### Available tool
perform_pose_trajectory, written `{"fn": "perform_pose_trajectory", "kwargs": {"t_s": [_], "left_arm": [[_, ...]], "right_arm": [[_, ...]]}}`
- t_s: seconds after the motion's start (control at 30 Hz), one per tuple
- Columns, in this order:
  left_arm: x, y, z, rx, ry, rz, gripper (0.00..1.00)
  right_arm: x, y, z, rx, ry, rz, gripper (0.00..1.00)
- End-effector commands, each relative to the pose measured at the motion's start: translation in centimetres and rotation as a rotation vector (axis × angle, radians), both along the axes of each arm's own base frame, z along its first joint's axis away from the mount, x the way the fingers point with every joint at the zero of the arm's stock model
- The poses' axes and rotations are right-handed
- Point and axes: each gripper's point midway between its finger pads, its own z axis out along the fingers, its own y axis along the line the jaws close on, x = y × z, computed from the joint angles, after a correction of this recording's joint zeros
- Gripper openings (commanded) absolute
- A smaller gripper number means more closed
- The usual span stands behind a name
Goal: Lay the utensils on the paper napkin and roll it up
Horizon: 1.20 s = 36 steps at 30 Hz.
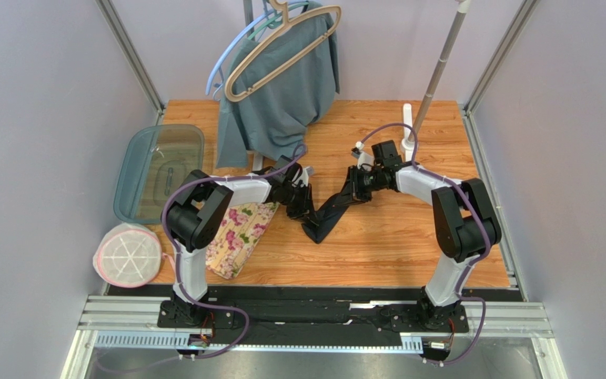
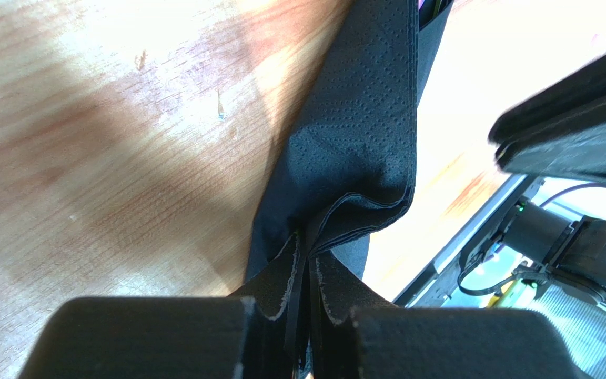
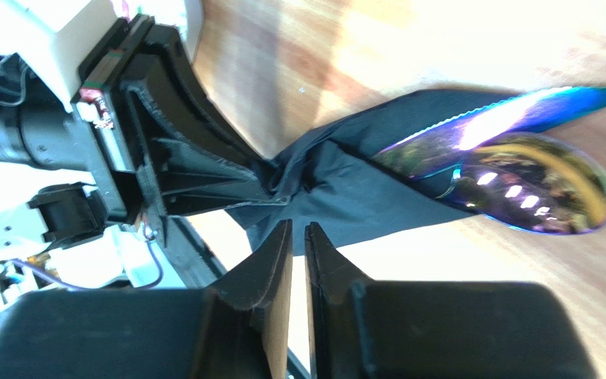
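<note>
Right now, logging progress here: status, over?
Left gripper shut on paper napkin. Right gripper slightly open, empty. Utensils poke out of napkin. Floral mat nearby, not touching.

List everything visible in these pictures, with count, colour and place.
paper napkin: one, black, table centre, bunched
utensils: two seen, iridescent purple-green, poking out of the napkin
floral mat: one, cream and pink, left of the napkin
container: one, clear teal, left edge
round object: one, white, pink rim, near-left corner
garment: one, grey-teal, hanging at back
hangers: three seen, beige, blue and teal-green, above garment
pole: one, white, back right
table: one, wooden
left gripper: shut on the napkin
right gripper: slightly open, beside the napkin
</note>
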Motion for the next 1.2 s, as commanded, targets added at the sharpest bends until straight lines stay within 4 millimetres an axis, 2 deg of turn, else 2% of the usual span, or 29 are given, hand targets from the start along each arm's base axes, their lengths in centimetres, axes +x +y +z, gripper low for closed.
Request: {"fn": "perform_pose_trajectory", "kwargs": {"t_s": [0.0, 0.2, 0.5, 0.6, 0.8, 0.97, 1.17], "left_arm": [[0.1, 2.7, -2.9, 0.145, -0.005, 0.02, 0.08], [0.2, 2.5, -2.9, 0.139, -0.007, 0.019, 0.08], [0.5, 2.1, -2.0, 0.109, -0.02, 0.016, 0.08], [0.7, 1.4, -0.7, 0.068, -0.035, 0.015, 0.08], [-0.1, -1.0, 4.2, -0.027, -0.087, -0.025, 0.09], [-1.0, -3.0, 6.5, -0.087, -0.108, -0.065, 0.1], [-2.0, -4.3, 5.0, -0.104, -0.046, -0.077, 0.09]], "right_arm": [[0.0, 1.1, 0.5, 0.051, -0.007, 0.007, 0.11], [0.2, 1.0, -1.7, 0.024, 0.011, 0.004, 0.07], [0.0, 0.1, -6.3, -0.055, 0.072, -0.023, 0.04], [-0.2, -0.2, -7.2, -0.082, 0.089, -0.028, 0.02], [-0.8, -0.9, -8.9, -0.127, 0.128, -0.038, 0.0], [-1.1, -1.1, -9.6, -0.157, 0.14, -0.043, 0.0], [-1.2, -1.1, -9.9, -0.17, 0.144, -0.042, 0.0]]}}
